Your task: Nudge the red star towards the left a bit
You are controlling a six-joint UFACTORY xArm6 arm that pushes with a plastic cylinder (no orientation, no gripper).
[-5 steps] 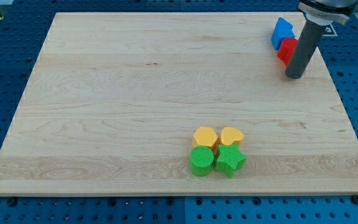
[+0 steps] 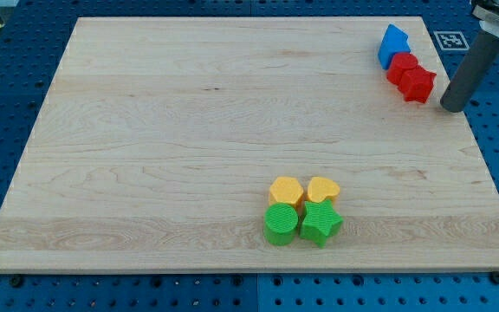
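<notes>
The red star (image 2: pixel 417 84) lies near the board's top right corner, touching another red block (image 2: pixel 400 67) up and to its left. A blue block (image 2: pixel 393 44) sits just above those, touching the red block. My tip (image 2: pixel 451 107) is the lower end of the dark rod, at the board's right edge. It stands to the right of the red star and slightly lower, with a small gap between them.
A cluster sits at the bottom centre: a yellow block (image 2: pixel 285 190), a yellow heart (image 2: pixel 323 188), a green cylinder (image 2: pixel 281 224) and a green star (image 2: pixel 320 223). A printed marker (image 2: pixel 451 39) lies beyond the wooden board's (image 2: pixel 189 130) top right corner.
My tip has moved to the right, from in front of the red blocks to the board's right edge. The red star now shows in full.
</notes>
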